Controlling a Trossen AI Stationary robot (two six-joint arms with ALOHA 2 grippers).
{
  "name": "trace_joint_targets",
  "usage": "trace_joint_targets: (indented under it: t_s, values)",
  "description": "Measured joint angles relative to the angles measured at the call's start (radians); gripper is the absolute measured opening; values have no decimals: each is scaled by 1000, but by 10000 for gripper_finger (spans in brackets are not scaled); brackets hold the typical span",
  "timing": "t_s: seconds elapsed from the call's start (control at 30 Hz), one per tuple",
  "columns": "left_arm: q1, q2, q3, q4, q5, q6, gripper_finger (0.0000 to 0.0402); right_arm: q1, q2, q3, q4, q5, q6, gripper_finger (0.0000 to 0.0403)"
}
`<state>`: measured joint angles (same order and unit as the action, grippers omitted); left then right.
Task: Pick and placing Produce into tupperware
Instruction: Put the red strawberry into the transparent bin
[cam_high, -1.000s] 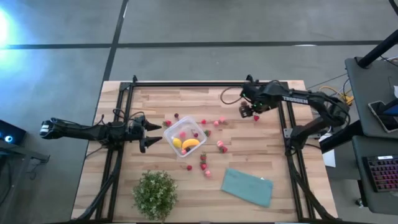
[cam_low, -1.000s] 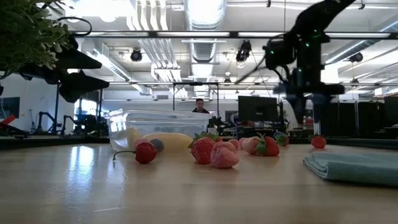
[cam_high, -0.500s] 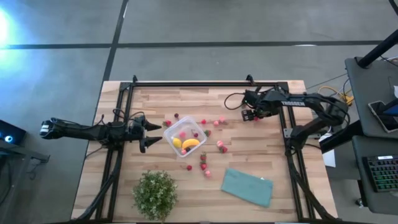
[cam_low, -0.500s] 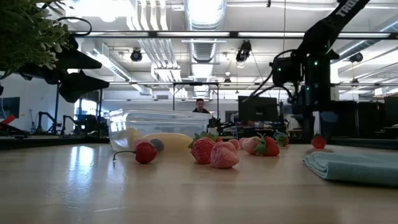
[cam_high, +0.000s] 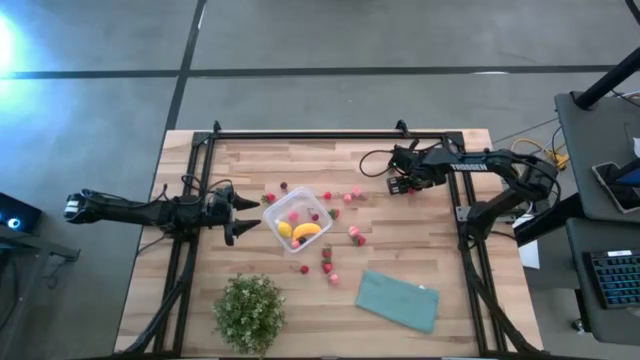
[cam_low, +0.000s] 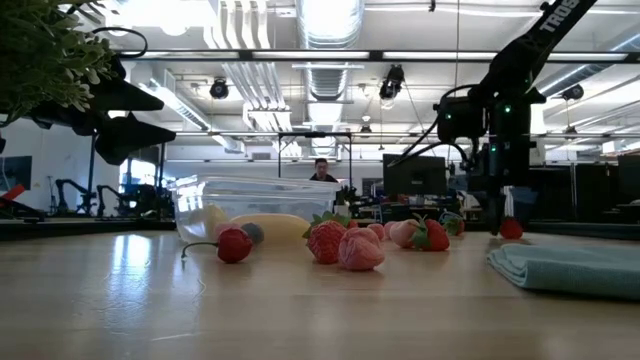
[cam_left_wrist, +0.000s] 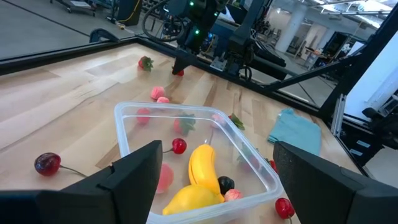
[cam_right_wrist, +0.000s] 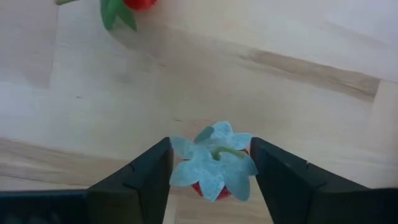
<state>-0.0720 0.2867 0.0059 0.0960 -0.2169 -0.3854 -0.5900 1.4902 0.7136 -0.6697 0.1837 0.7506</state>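
The clear tupperware (cam_high: 297, 217) sits mid-table with a yellow banana (cam_high: 306, 231) and a round yellow fruit (cam_high: 285, 230) inside. Red and pink strawberries lie loose around it (cam_high: 355, 236). At the far right of the table my right gripper (cam_high: 405, 185) points down, its fingers closing around one red strawberry (cam_right_wrist: 214, 168) with a pale leafy cap. My left gripper (cam_high: 240, 215) waits open and level just left of the tupperware (cam_left_wrist: 134, 109). My right gripper is about to pinch the strawberry's two sides (cam_right_wrist: 245, 171) between its two fingers, just under the leafy cap. The fingers (cam_right_wrist: 146, 180) come from above, pointing down. The strawberry stands cap up with its underside on the wooden table (cam_low: 511, 228).
A teal folded cloth (cam_high: 398, 300) lies near the front right and a green potted plant (cam_high: 248, 312) near the front left. Another strawberry (cam_right_wrist: 134, 3) lies close beyond the one between my right gripper's fingers. Black frame rails run along the table's left, far and right sides.
My right gripper has come down from above the table onto the strawberry at the far right, so its fingers now stand at table height around it. The strawberry has stayed in place.
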Motion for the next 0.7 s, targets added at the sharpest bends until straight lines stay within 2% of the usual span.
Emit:
trace_joint_targets:
  t_s: [0.27,0.43,0.7]
  values:
    - [0,0,0,0,0,0,293,0,0,0,-36,-11,-5,163]
    - [0,0,0,0,0,0,293,0,-2,0,-58,-34,-37,153]
    - [0,0,0,0,0,0,293,34,-29,55,-23,-167,-67,151]
